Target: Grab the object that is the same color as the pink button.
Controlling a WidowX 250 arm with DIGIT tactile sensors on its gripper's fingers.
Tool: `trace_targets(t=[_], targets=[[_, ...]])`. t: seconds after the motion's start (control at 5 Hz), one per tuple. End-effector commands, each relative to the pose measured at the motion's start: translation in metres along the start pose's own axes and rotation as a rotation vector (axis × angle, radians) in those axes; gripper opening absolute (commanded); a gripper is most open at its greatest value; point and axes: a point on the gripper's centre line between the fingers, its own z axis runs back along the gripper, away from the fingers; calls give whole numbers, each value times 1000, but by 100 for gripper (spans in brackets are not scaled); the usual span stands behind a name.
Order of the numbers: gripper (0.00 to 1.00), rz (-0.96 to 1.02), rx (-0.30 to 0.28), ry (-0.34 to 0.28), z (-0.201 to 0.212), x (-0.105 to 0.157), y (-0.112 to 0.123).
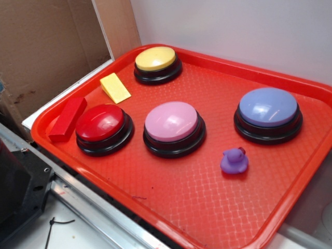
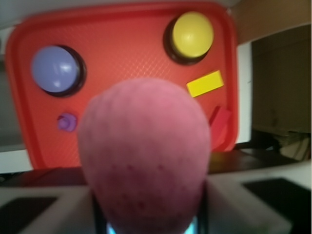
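A blurred pink ball [image 2: 145,158], dimpled like a golf ball, fills the middle of the wrist view, very close to the lens. It sits between the pale fingers [image 2: 44,209] of the hand [image 2: 146,214], which is clamped on it from both sides, high above a red tray [image 1: 192,207]. In the exterior view the tray holds four dome buttons on black bases: a yellow button [image 1: 155,58] at the back, a red button [image 1: 100,123] at the left, the pink button [image 1: 171,121] in the centre, and a lavender-blue button [image 1: 268,107] at the right. A purple duck [image 1: 234,161] stands in front of the blue one. A yellow wedge [image 1: 115,87] and a red block [image 1: 68,119] lie near the left rim. The ball and hand are outside this view.
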Motion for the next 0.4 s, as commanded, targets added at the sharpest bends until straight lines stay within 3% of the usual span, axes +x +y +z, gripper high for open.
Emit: trace_targets(t=[0.0, 0.2], targets=[[0, -24, 91, -89, 37, -15, 4], [0, -39, 79, -84, 33, -13, 4]])
